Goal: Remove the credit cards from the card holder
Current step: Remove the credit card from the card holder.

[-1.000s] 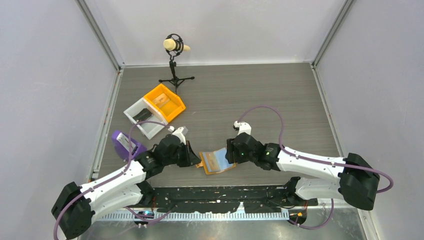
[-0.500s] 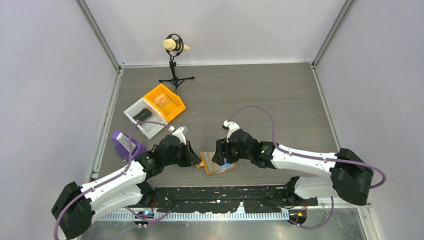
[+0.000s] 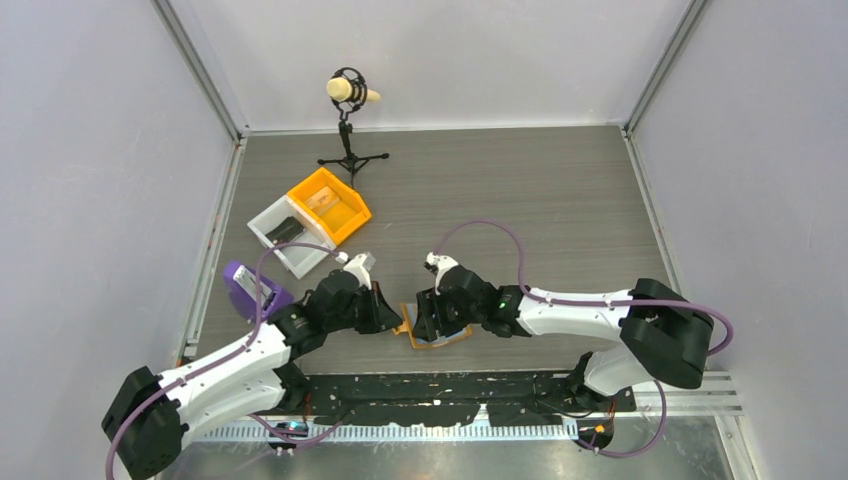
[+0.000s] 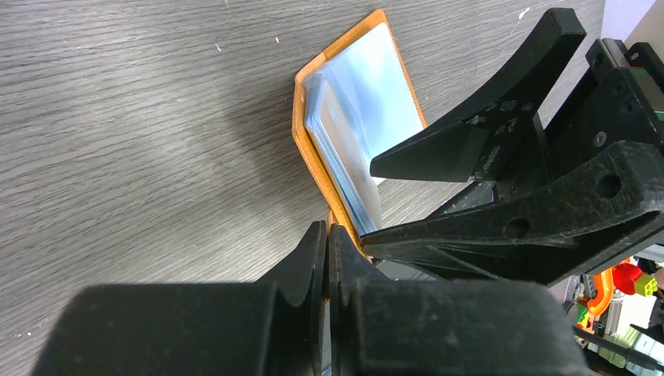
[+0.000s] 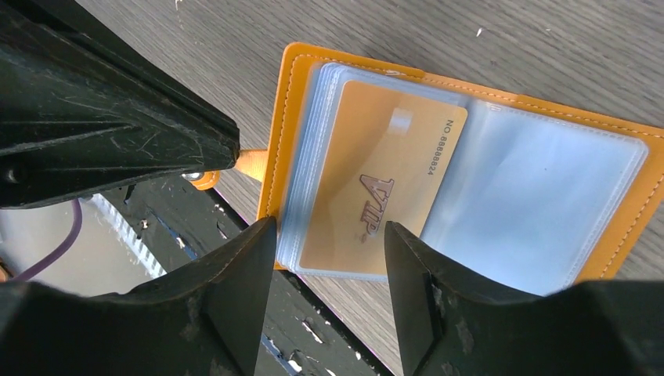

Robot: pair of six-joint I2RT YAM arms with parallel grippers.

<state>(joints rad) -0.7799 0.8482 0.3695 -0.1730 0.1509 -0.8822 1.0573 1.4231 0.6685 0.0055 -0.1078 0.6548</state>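
The card holder (image 5: 275,133) lay open on the table (image 4: 141,117), clear pockets facing up. My left gripper (image 4: 326,235) was clamped, fingers together, on the orange tab (image 5: 250,162) at the holder's outer edge. My right gripper (image 5: 325,262) hung over the holder with its fingers (image 5: 239,274) apart, one at the holder's tabbed edge, the other nearer the holder's fold. A gold credit card (image 5: 376,188) marked VIP sat in the top pocket of that panel, between my two right fingers. Whether those fingers touched the holder, I could not tell.
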